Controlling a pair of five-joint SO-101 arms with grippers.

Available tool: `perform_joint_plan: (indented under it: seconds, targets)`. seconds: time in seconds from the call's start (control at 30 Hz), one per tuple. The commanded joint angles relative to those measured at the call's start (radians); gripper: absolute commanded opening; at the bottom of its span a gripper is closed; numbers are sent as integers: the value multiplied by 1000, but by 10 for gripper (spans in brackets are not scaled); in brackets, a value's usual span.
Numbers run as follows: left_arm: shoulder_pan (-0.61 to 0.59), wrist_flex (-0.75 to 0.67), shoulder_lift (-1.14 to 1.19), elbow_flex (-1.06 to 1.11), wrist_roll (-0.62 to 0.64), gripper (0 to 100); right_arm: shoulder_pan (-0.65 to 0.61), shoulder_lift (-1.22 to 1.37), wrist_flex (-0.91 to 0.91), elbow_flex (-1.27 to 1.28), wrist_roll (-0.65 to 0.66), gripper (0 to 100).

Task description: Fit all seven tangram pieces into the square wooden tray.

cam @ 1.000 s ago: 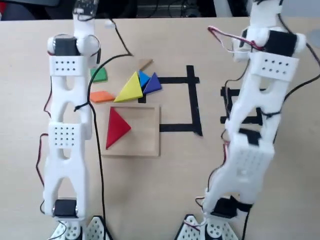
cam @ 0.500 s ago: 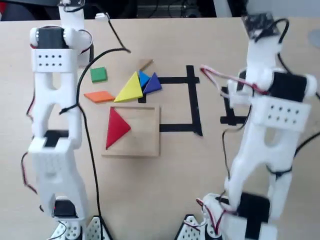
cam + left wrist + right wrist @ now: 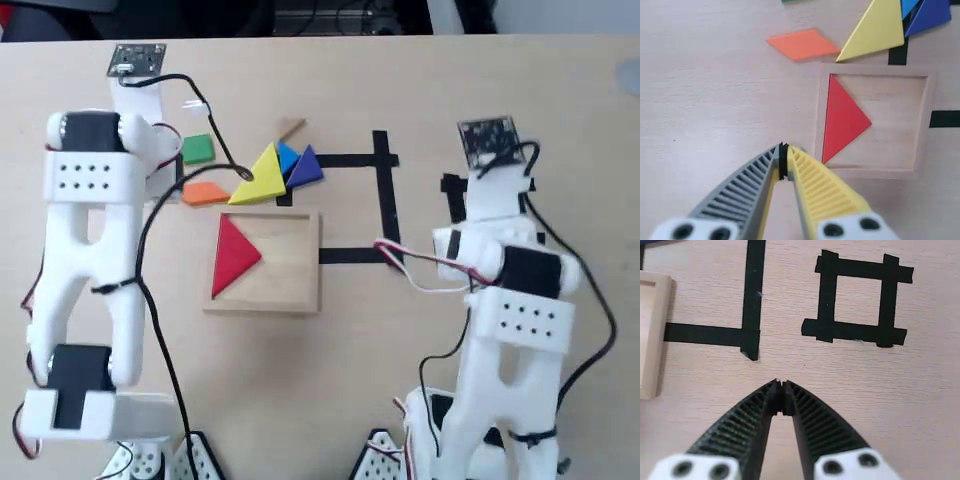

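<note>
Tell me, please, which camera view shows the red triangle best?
The left wrist view: the red triangle lies close and whole inside the wooden tray, against one wall. The high view also shows it whole, farther off. The right wrist view catches the tray's edge.

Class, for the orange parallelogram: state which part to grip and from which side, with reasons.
Probably grip the orange parallelogram across its two long parallel edges, mid-length, coming down from above. It lies flat on the table, so only thin edges offer hold, and one tip sits close to the yellow triangle.
</note>
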Motion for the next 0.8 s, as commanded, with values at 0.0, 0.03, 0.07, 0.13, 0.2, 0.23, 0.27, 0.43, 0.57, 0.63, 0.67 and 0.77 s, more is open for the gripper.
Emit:
perform_joint_plan:
  seconds: [0.0,0.03,0.07,0.13,0.2,0.23,0.27,0.43,0.57,0.63,0.67,0.77]
  targets:
    - [44,-123,-104,79,64,36,20,-91,-175,176,-9,11]
    - [42,-138,-114,102,61,36,20,-104,-195,200,-11,11]
    - [38,-153,-121,124,61,38,20,-116,-206,214,-12,11]
    - [28,-187,-123,162,61,39,20,-133,-206,231,-12,11]
    - [8,-229,-121,197,61,39,18,-139,-210,245,-12,11]
    - [4,-249,-121,214,61,38,18,-139,-212,249,-11,11]
    - [4,-264,-127,231,64,37,18,-139,-212,255,-9,11]
    - [-10,-281,-130,245,71,37,-51,-139,-213,275,-8,11]
    - [-5,-282,-123,251,152,36,-55,-139,-238,295,-8,11]
    - [1,-282,-121,252,186,36,-55,-139,-261,323,-8,11]
    - [15,-284,-120,259,196,38,-55,-139,-272,332,-8,11]
    - [68,-359,-120,308,195,39,-55,-139,-292,343,-8,11]
